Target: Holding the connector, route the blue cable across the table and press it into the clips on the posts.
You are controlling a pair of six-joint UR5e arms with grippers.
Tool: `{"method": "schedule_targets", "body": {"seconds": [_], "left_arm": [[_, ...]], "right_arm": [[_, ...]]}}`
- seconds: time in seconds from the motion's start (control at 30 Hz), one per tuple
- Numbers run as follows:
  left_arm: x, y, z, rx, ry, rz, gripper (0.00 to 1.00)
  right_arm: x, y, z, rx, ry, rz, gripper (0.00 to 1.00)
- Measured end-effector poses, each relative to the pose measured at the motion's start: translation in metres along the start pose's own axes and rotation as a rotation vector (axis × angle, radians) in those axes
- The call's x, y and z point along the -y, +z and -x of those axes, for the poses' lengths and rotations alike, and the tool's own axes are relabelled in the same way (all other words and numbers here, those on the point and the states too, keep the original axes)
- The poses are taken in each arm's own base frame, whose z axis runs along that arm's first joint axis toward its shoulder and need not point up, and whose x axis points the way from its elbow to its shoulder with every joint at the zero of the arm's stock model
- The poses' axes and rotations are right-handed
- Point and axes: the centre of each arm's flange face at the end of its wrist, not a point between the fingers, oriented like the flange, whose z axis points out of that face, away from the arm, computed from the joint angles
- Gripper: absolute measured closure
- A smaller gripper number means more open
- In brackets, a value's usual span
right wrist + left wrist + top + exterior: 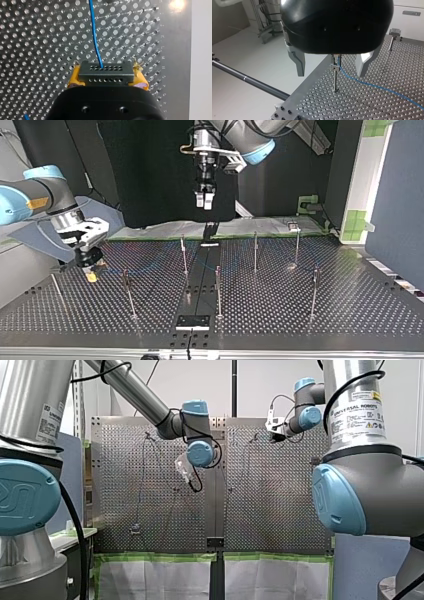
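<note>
Bright room light, glare spot on perforated table (176,5), top view dim, black backdrop (150,175)

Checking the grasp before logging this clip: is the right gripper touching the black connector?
Touching. The right wrist view shows the connector pinched by the right gripper, with yellow pads pressed against both of its ends and no gap.

In the right wrist view the right tool's (107,72) black body covers the rear of the connector (105,76) and the roots of its yellow pads (73,77) — the blue cable (94,32) runs on ahead and is cut off at the frame edge. In the left wrist view the left tool (331,72) hides the top of a post (335,82), and the cable leaves the frame across the desk (374,105). In the top view the cable is only a faint trace among the posts (184,254) — whether it sits in any of them cannot be told
</note>
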Motion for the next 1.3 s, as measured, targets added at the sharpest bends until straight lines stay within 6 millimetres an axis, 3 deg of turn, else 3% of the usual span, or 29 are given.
{"method": "schedule_targets", "body": {"seconds": [0.6,1.07,1.3], "left_arm": [[-0.056,-0.036,-0.028,0.006,-0.037,0.008,0.00],[-0.102,-0.081,-0.047,-0.067,0.036,0.020,0.00],[-0.112,-0.091,-0.050,-0.087,0.063,0.028,0.00]], "right_arm": [[-0.002,0.000,0.001,0.002,0.005,0.009,1.00],[-0.001,0.001,0.003,0.004,0.006,0.019,1.00],[0.000,0.001,0.003,0.005,0.004,0.017,1.00]]}}
